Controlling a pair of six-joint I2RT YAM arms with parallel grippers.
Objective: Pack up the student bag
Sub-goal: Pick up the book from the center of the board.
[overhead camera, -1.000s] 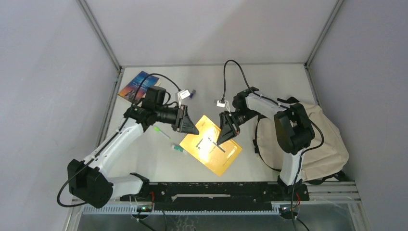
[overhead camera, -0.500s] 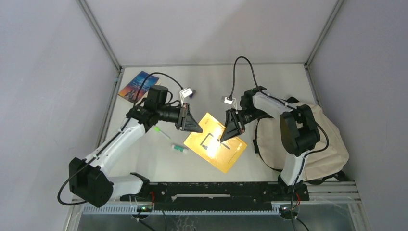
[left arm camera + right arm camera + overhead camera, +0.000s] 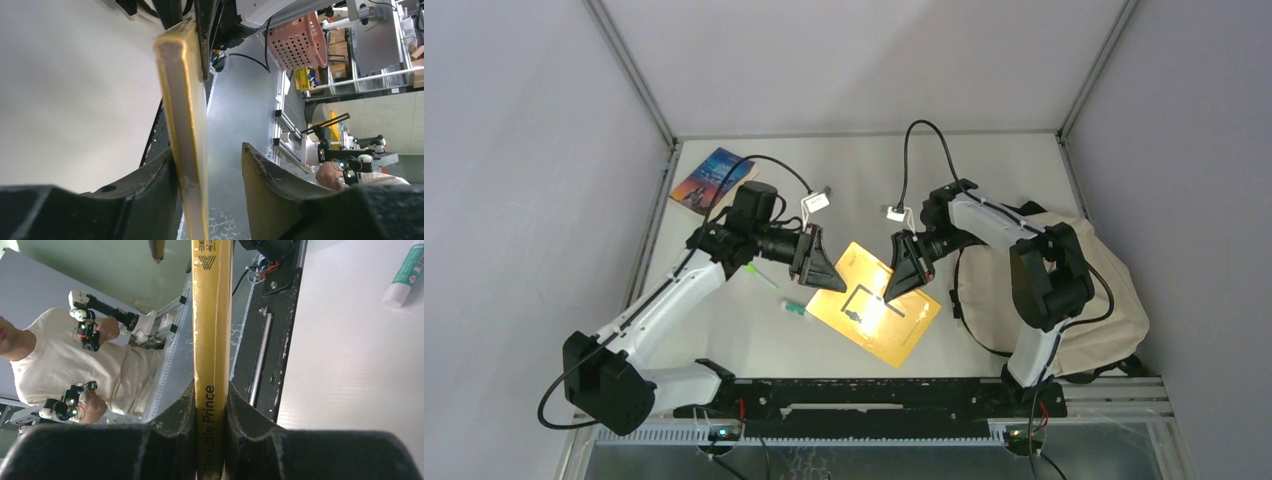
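Note:
The student bag (image 3: 1104, 290), beige canvas with black straps, lies at the table's right side behind my right arm. A yellow book, "The Little Prince" (image 3: 876, 312), is held tilted above the table's middle. My right gripper (image 3: 902, 275) is shut on its spine (image 3: 212, 315), with both fingers of the gripper (image 3: 211, 385) pressed against the covers. My left gripper (image 3: 824, 270) is at the book's opposite edge. In the left wrist view that gripper (image 3: 207, 150) is open: the page edge (image 3: 187, 100) rests against one finger, with a gap to the other.
A blue book (image 3: 709, 178) lies at the back left corner. A green pen (image 3: 759, 273) and a glue stick (image 3: 795, 311) lie under my left arm; the glue stick also shows in the right wrist view (image 3: 404, 277). A black rail (image 3: 864, 395) runs along the near edge.
The left gripper has shifted a little toward the near edge. The right gripper has kept its grip on the spine.

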